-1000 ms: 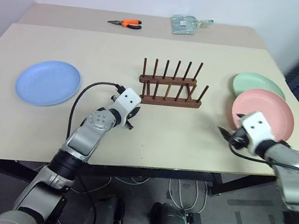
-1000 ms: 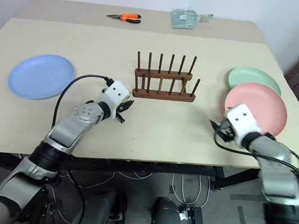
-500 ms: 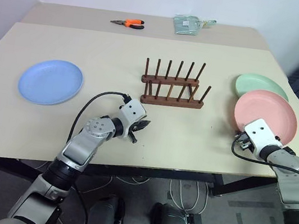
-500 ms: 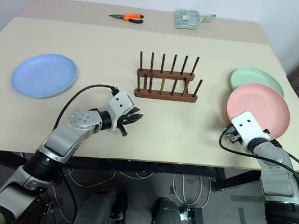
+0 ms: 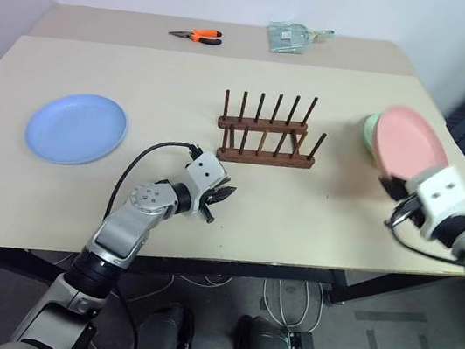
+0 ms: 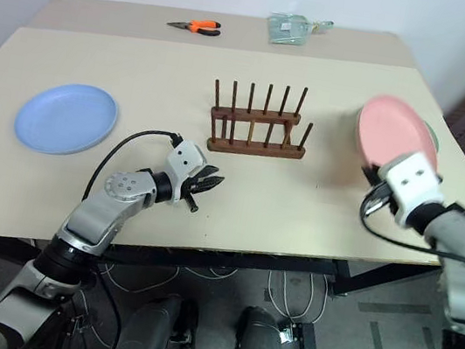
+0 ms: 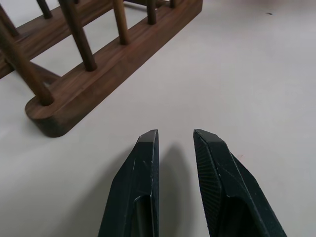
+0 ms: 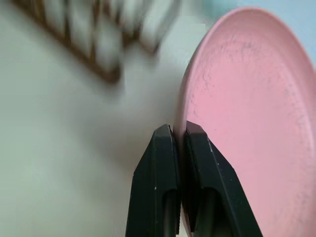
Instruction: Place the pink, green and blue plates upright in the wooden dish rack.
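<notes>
Pink plate (image 6: 394,132) pinched at its rim by right gripper (image 8: 178,134), both black fingers pressed together on the edge, plate tilted up off the table and rising above and beyond the gripper. Green plate (image 5: 369,130) lies flat on the table (image 5: 144,63) behind the pink one, mostly hidden, just a sliver visible at the pink plate's edge. Wooden dish rack (image 5: 267,136) sits mid-table, well to the left of the right gripper, pegs upright, no plates in it. Left gripper (image 7: 175,136) hangs low over the table just in front of the rack's near end, fingers slightly apart, holding nothing; the rack's rounded rail end (image 7: 52,116) is close ahead and to one side of its tips. Blue plate (image 5: 76,127) flat on the table, well to the left of the left gripper. Far beyond the rack: orange-handled pliers (image 5: 196,35) and a clear plastic packet (image 5: 291,38) near the back edge.
</notes>
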Tool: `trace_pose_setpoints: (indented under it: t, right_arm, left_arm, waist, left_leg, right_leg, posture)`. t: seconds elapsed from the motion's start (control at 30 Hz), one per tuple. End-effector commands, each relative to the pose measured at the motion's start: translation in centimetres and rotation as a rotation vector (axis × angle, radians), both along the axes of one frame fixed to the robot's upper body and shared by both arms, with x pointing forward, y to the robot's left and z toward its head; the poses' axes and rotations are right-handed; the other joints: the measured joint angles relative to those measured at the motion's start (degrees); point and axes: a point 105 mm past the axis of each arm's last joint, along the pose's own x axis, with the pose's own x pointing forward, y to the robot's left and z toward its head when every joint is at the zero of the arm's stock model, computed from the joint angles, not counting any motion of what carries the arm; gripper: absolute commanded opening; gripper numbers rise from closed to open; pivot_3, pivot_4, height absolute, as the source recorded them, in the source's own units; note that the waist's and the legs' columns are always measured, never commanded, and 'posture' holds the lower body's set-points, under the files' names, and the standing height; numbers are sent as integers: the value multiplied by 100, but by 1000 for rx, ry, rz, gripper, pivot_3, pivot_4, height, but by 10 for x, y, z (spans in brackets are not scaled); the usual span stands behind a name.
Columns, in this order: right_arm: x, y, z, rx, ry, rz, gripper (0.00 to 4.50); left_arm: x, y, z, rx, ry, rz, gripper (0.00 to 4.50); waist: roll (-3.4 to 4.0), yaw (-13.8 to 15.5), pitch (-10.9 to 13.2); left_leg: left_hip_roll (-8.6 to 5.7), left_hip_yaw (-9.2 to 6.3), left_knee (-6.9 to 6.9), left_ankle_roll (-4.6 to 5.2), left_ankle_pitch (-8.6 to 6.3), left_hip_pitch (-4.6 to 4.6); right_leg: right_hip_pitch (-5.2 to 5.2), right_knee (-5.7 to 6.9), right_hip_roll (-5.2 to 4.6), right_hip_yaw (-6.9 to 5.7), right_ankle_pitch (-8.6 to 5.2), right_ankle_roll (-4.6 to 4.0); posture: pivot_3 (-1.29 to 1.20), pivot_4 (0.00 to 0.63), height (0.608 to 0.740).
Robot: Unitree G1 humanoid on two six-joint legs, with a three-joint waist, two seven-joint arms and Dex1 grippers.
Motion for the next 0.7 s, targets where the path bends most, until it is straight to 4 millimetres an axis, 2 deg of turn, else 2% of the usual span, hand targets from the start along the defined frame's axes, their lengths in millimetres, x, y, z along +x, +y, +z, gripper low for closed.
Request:
trace_pose_setpoints:
  t: [0.03,0.13,0.23,0.4,0.7]
  right_arm:
    - [-16,47,57,304,-54,287,56]
    - [-2,63,79,562,-11,403,56]
    - [19,65,86,745,83,450,56]
    - [51,59,74,880,228,409,56]
    - [69,55,57,960,344,372,56]
  left_arm:
    - [0,-3,13,-21,-45,-21,1119]
    - [1,-5,15,-28,-49,-28,1119]
    - [0,-4,16,-18,-58,-31,1119]
    - [-1,1,17,-22,-60,-11,1119]
    - [-6,2,13,-18,-54,2,1119]
  waist:
    - [-1,17,0]
    - [-2,23,0]
    - [-1,90,0]
    - [0,139,0]
    - [5,121,0]
  left_leg:
    - [3,-3,0,0,0,0]
    - [2,-6,0,2,-2,-2]
    - [-4,-6,5,9,-6,-9]
    - [-12,-5,6,17,-10,-31]
    - [-12,-2,8,18,-9,-36]
  right_leg:
    - [0,0,1,-2,0,-2]
    - [1,-3,-4,-4,0,-3]
    - [-1,-5,-12,-7,1,-4]
    - [-17,-8,-19,-9,2,-3]
    - [-19,-6,-9,-12,3,0]
  posture:
    - [0,150,740]
    - [0,150,740]
    - [0,150,740]
    - [0,150,740]
    - [0,150,740]
